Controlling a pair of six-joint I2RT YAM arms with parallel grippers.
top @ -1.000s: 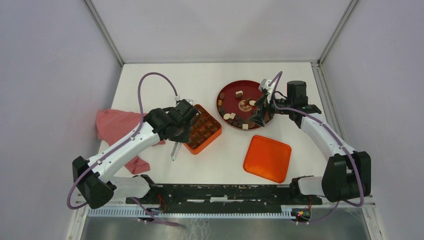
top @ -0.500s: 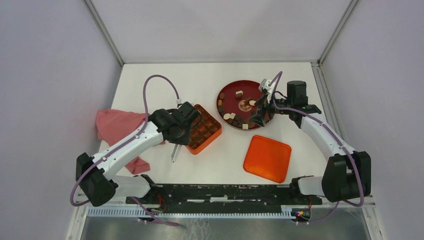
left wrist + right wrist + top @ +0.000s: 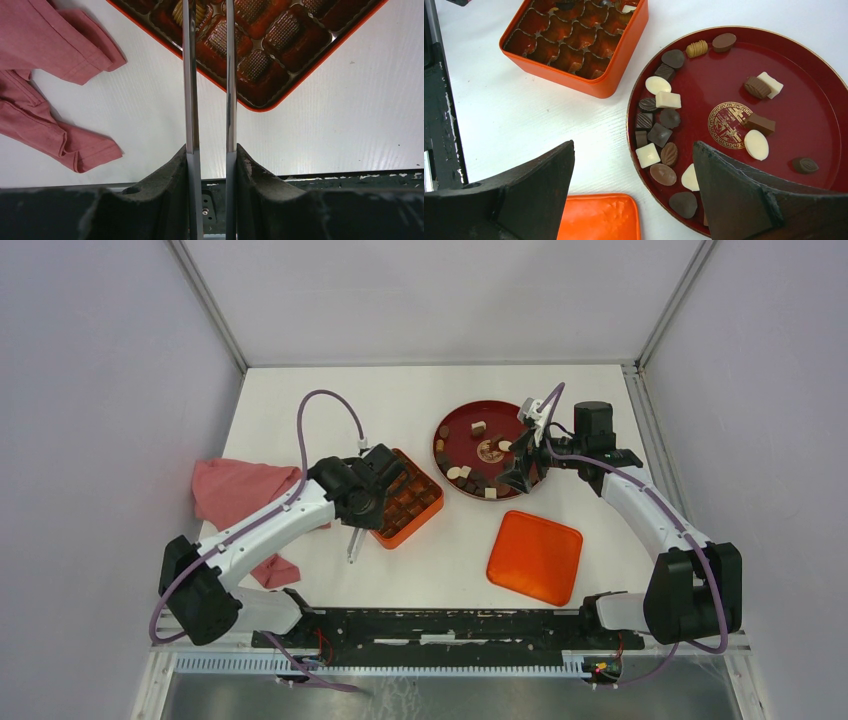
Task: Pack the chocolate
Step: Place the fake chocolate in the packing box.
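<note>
Nearest me, the orange lid (image 3: 535, 556) is lying flat on the tabletop (image 3: 450, 560). Just beyond, the left fingers (image 3: 210, 150) are squeezing metal tweezers (image 3: 189, 90), blades narrowly apart, reaching over the orange box (image 3: 260, 107). A ribbed golden piece (image 3: 200, 10) is sitting in a box compartment, beneath the left blade. A pink cloth (image 3: 45, 45) is lying crumpled to the left. Farther back, the right fingers (image 3: 633, 150) are hanging wide apart above the red plate (image 3: 724, 75), where most chocolate (image 3: 667, 100) is lying loose. Several pieces are sitting in box compartments.
</note>
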